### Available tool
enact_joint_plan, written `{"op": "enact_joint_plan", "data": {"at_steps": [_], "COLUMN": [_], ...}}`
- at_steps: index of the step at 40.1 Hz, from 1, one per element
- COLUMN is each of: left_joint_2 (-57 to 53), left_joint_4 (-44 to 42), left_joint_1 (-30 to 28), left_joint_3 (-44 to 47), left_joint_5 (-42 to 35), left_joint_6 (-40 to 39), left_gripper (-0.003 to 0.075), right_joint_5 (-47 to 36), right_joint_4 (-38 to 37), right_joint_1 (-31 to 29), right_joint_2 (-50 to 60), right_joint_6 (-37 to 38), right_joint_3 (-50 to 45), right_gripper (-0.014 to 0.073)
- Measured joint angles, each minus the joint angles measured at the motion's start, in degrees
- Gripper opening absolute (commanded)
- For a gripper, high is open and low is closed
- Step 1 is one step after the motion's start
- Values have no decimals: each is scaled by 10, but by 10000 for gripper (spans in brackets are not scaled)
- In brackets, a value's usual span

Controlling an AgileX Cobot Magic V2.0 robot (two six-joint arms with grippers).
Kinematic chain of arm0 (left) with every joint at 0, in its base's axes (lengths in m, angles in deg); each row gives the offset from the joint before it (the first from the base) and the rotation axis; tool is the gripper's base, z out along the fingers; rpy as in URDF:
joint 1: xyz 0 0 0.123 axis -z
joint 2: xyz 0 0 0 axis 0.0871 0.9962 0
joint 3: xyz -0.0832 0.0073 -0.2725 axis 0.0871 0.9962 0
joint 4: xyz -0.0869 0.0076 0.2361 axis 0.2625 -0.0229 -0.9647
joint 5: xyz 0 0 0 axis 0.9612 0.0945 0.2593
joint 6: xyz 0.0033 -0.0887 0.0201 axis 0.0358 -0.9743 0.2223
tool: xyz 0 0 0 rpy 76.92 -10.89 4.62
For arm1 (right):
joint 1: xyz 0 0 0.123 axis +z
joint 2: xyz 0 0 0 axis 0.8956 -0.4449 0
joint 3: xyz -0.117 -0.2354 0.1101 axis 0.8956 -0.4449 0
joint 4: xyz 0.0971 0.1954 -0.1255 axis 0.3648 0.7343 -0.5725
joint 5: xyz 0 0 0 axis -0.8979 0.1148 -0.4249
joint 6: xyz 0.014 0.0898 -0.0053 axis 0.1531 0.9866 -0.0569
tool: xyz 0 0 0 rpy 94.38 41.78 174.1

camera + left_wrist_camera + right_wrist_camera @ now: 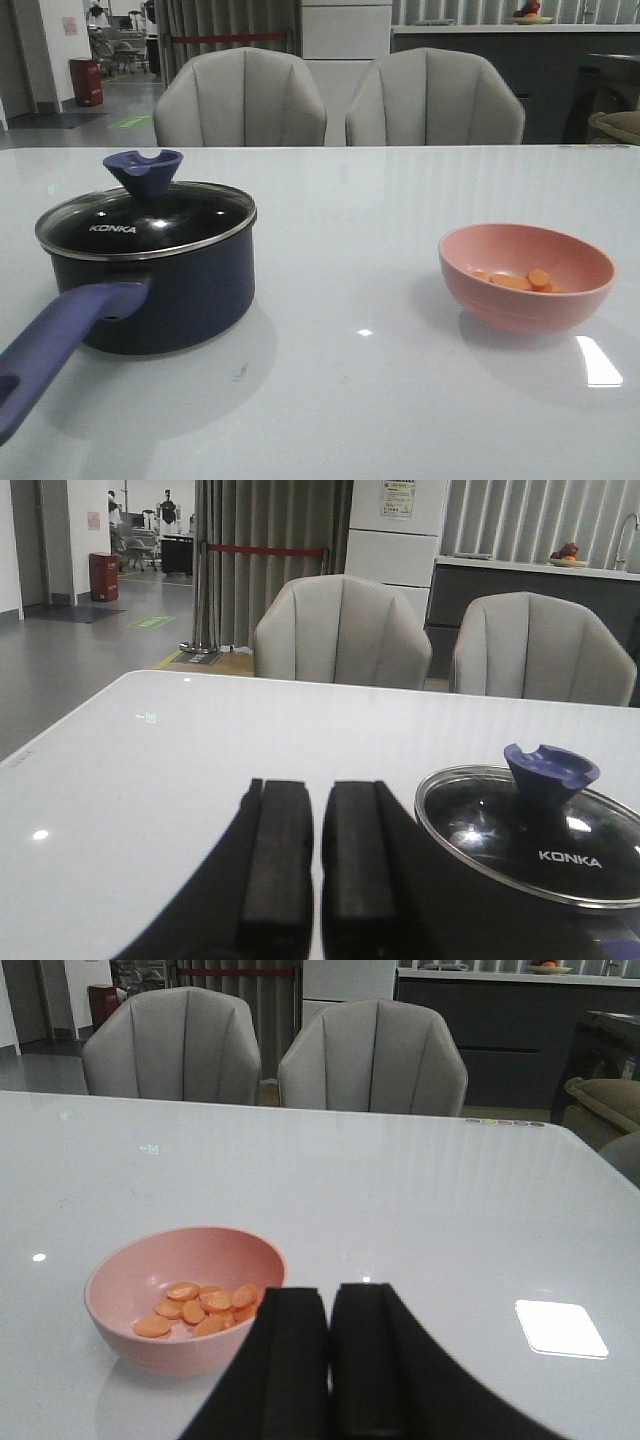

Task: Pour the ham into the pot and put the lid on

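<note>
Pot handle (pixel 55 335) pokes closest to the camera, and the pot (pixel 165 295) sits on the worktop's (pixel 350 400) left with the lid (pixel 145 222) on. Ham (pixel 515 280) is in the pink bowl (pixel 527 275), well off to the right. Left claw (pixel 318 865) and right claw (pixel 330 1360) look clenched, holding nothing. Nothing's started, I'd say: the lid needs lifting by its knob (pixel 143 170) first, then tip the bowl.

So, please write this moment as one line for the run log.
phase: start | lid: on pot | ham: in pink bowl | left tool: shut, empty | right tool: shut, empty
</note>
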Motion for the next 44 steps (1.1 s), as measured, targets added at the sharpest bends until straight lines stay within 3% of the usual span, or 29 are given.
{"op": "enact_joint_plan", "data": {"at_steps": [38,44], "left_joint_2": [0,0], "left_joint_4": [0,0], "left_joint_1": [0,0], "left_joint_3": [0,0], "left_joint_5": [-1,-59], "left_joint_6": [0,0], "left_gripper": [132,132], "right_joint_5": [0,0], "right_joint_4": [0,0], "right_joint_1": [0,0], "right_joint_2": [0,0], "right_joint_6": [0,0], "right_joint_3": [0,0], "right_gripper": [160,160]}}
